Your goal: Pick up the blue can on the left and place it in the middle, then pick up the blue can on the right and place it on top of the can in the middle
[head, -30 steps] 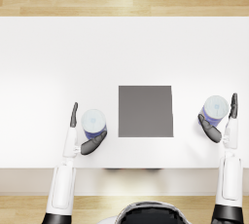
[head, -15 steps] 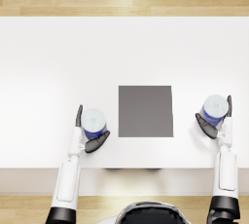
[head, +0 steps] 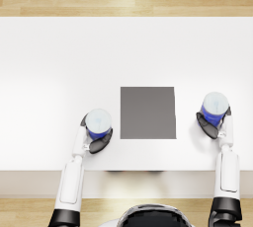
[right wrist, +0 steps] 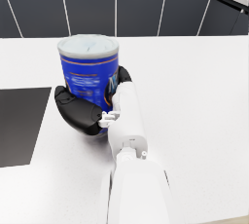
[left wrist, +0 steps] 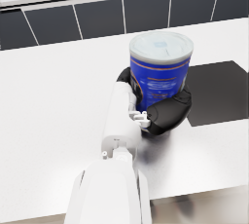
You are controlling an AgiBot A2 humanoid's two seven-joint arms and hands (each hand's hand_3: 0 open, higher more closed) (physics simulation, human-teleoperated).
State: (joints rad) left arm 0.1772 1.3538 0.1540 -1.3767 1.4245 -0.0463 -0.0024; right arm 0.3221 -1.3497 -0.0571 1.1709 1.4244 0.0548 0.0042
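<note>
White table [head: 59, 63], L hand [head: 96, 139] fingers round left blue can [head: 98, 124], R hand [head: 211, 125] round right blue can [head: 214, 107]

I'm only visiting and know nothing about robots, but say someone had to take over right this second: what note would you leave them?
Left hand: fingers wrapped around the left blue can, which is held over the white table beside the dark mat.
Right hand: fingers around the right blue can, also held over the table.
Done: both cans grasped; neither is on the mat.
Left: move the left can onto the mat in the middle, then stack the right can on top.
</note>
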